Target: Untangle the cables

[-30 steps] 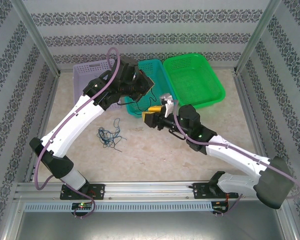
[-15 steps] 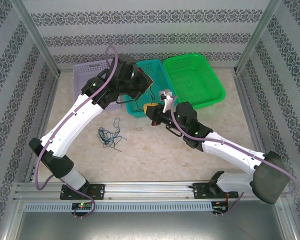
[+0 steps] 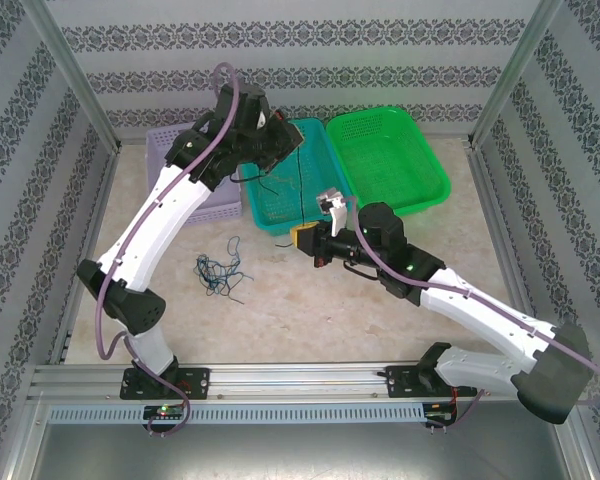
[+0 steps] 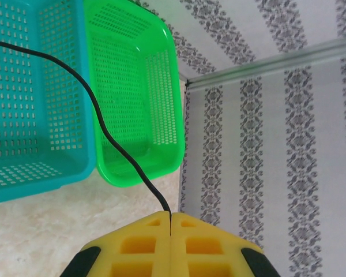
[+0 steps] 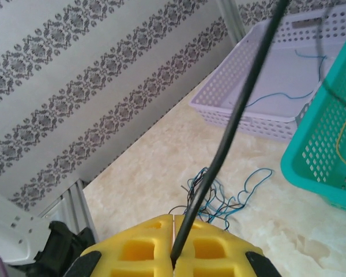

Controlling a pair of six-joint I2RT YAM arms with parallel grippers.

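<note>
The right gripper [image 5: 173,225] has just snapped shut; a moment ago it was half open. Now it pinches a thin black cable [image 4: 122,151] tight. The left gripper [image 4: 170,218] is shut on the same black cable, and it has gone up and back over the teal basket [image 3: 318,200]. So the black cable now runs in a line from one gripper to the other. A little knot of cables [image 3: 218,272], blue and dark, lies on the table [image 3: 310,310], well away from both grippers. A blue cable [image 5: 277,95] lies in the purple basket [image 5: 242,109]. I think the black cable is pulled free, but the knot is not undone yet.
</note>
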